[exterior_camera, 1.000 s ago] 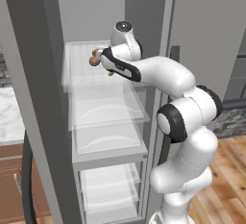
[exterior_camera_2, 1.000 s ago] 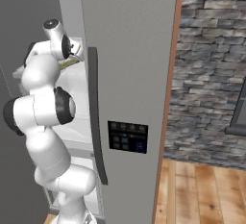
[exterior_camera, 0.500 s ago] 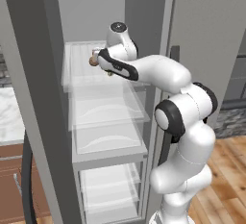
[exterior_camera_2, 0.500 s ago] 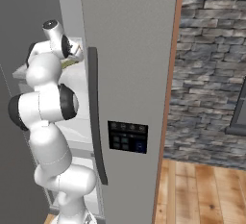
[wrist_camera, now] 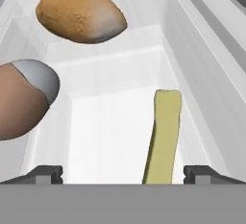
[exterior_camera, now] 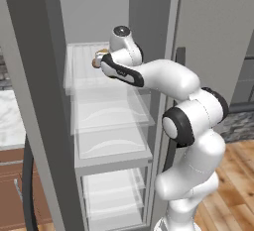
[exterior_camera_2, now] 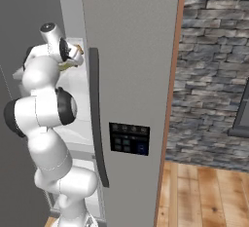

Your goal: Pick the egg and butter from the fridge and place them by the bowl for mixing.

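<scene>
Three things lie on the upper glass shelf (exterior_camera: 84,74) of the fridge (exterior_camera: 39,101), seen from the hand view: the butter (wrist_camera: 164,136), a thin olive-yellow stick lying lengthwise; the egg (wrist_camera: 21,98), dark brown and off to the left edge; and a larger orange-tan lump (wrist_camera: 79,11) farther back. The end effector (wrist_camera: 122,172) is released, its two finger tips spread wide, with nothing between them but the near end of the butter, which sits closer to the right-hand tip than to the middle. No contact yet, as far as I can tell.

Judging by the framing, the butter is the likelier first pick. To do it well, shift the hand sideways so the stick lies centred between the tips, then advance low along the shelf until the pads flank its narrow sides. Close across the width, not the length. Keep clear of the egg, which sits near enough to be nudged and would roll. Lift straight up off the glass before drawing back, minding the shelf walls and the door (exterior_camera_2: 131,89) on the way out.
</scene>
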